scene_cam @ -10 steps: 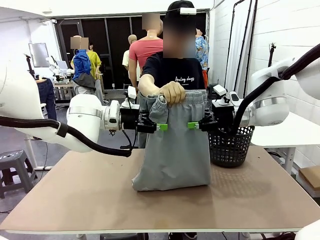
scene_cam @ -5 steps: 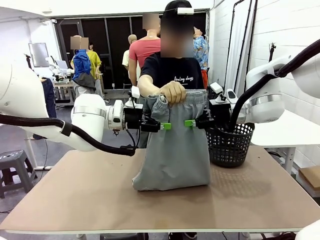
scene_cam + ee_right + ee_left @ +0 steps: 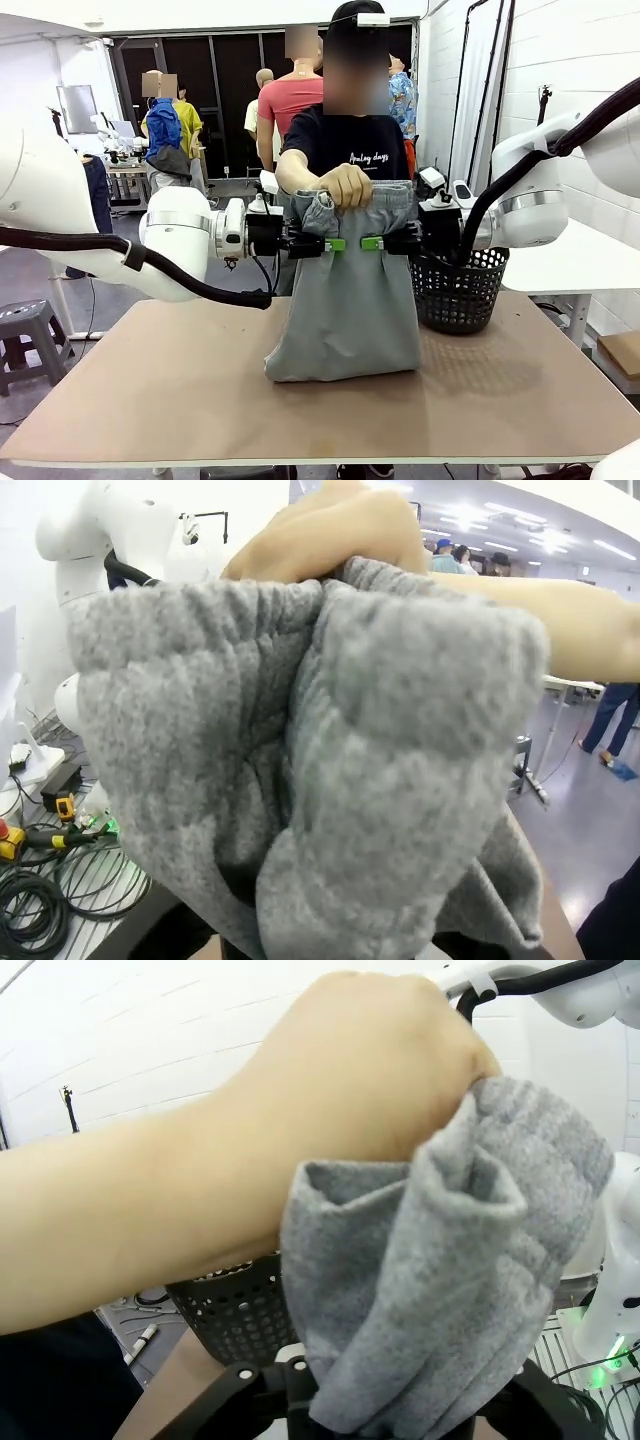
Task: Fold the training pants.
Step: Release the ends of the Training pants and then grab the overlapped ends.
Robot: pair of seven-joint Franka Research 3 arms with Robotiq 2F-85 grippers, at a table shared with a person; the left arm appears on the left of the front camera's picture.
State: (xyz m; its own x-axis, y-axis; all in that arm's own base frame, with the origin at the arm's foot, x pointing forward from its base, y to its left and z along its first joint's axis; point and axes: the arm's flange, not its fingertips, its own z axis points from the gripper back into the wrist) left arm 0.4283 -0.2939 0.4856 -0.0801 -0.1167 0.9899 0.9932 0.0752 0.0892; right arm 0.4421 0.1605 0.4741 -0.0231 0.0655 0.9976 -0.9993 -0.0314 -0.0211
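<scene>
Handover step. The person's hand (image 3: 346,184) holds the training pants (image 3: 347,290) upright by the waistband, hem resting on the bench (image 3: 200,400). Left tool (image 3: 331,244) and right tool (image 3: 374,243) pinch the front of the waistband near its middle. Next: person lets go; tools lay the garment flat.

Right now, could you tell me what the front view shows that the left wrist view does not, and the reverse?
Front view alone: the whole training pants hanging down to the table, the left gripper and right gripper close together at the front of their waistband.

Left wrist view alone: a close look at the bunched waistband fabric rising from between that gripper's fingers.

Both: the person's hand gripping the waistband from above, and the black basket behind.
</scene>
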